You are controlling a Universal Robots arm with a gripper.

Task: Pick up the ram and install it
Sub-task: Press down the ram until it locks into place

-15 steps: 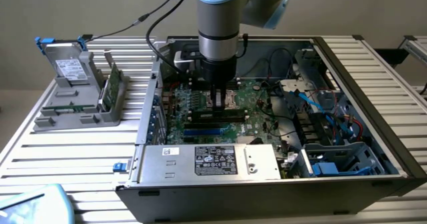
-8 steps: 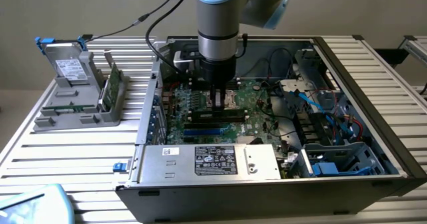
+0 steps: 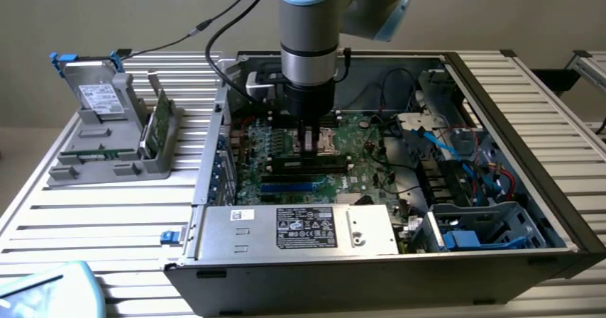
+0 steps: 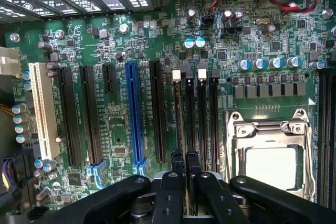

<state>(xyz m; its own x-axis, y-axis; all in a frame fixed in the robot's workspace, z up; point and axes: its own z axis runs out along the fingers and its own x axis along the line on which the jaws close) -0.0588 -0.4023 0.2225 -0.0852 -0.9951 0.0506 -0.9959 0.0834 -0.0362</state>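
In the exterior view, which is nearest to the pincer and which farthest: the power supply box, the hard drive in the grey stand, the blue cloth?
1. Power supply box, front of the case, below the pincer.
2. Hard drive, far left in the stand.
3. Blue cloth, bottom left corner.

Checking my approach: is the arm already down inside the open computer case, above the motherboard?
Yes: in the exterior view the gripper hangs inside the computer case, just over the green motherboard.
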